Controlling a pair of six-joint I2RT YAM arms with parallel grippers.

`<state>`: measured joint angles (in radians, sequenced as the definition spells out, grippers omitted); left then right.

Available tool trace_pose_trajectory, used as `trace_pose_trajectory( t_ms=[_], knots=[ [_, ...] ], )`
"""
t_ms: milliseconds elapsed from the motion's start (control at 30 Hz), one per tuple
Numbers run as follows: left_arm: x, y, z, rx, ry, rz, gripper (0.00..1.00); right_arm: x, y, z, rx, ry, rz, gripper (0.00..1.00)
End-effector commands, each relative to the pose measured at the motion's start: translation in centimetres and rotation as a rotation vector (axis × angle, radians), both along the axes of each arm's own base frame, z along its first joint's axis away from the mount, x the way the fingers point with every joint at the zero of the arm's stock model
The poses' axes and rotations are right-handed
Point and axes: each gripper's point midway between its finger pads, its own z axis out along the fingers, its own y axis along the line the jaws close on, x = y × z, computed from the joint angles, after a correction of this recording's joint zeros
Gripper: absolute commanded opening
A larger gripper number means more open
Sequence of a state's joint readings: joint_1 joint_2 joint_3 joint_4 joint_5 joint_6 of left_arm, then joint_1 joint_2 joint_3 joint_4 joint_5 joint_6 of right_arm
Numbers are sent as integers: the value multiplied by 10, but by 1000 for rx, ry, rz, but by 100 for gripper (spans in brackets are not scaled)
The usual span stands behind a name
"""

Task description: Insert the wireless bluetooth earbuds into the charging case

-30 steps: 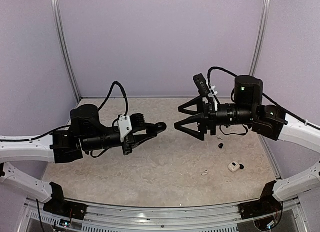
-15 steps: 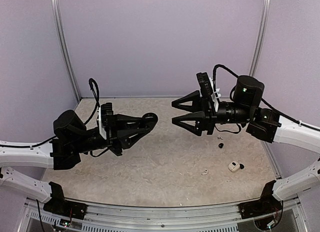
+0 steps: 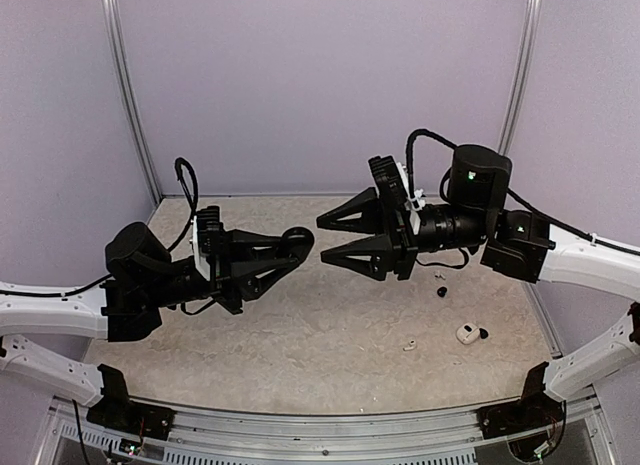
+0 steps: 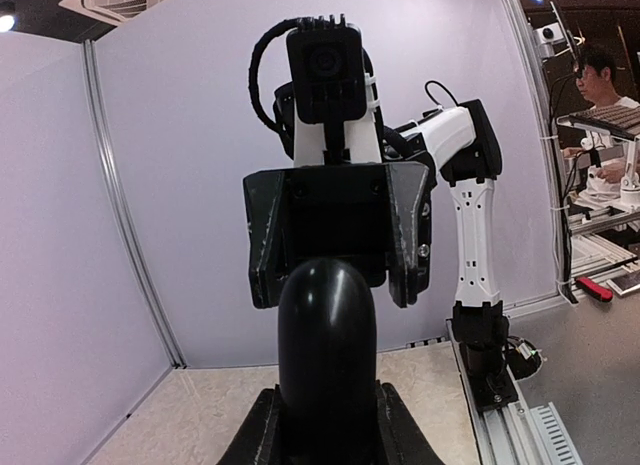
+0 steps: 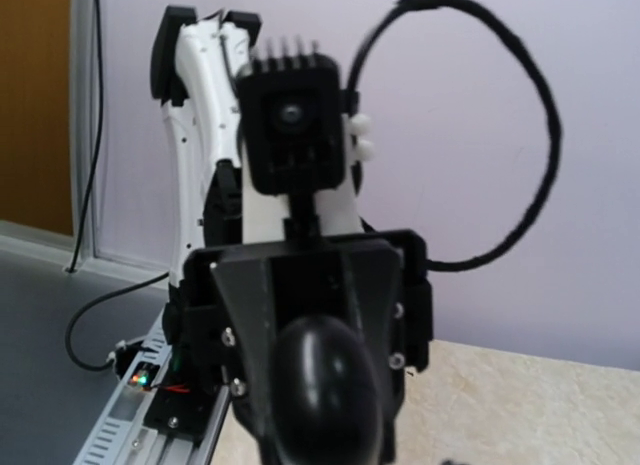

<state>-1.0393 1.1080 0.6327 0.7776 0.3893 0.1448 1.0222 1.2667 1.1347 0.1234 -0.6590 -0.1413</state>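
My left gripper (image 3: 291, 247) is raised above the table and shut on a black oval charging case (image 3: 300, 239), whose rounded end (image 4: 327, 345) sticks out past the fingers (image 4: 255, 435). My right gripper (image 3: 323, 240) faces it head-on. Its jaws are apart, both tips just short of the case's far end, with a slim gap showing. In the right wrist view the case (image 5: 325, 385) fills the lower middle. On the table lie a black earbud (image 3: 441, 292), a white earbud (image 3: 409, 346) and another black earbud (image 3: 484, 333).
A white oval case (image 3: 465, 333) lies on the beige table (image 3: 330, 325) at the right, touching the black earbud. Purple walls close in the back and sides. The metal rail with both arm bases (image 3: 320, 435) runs along the near edge.
The right gripper has moved left up to the case and its jaws have narrowed. The left arm swung back and rolled its wrist a second ago, then kept still, holding the case.
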Motion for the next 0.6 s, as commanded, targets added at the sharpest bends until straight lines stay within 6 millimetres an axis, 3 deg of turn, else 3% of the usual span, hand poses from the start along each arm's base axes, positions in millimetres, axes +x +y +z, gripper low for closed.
trace_pose_trajectory(
  t_ms=[0, 567],
  knots=[
    [-3, -1, 0, -9, -11, -22, 11, -8, 6, 4, -15, -37, 33, 49],
    [-3, -4, -2, -10, -4, -34, 11, -16, 17, 0, -14, -17, 88, 37]
  ],
)
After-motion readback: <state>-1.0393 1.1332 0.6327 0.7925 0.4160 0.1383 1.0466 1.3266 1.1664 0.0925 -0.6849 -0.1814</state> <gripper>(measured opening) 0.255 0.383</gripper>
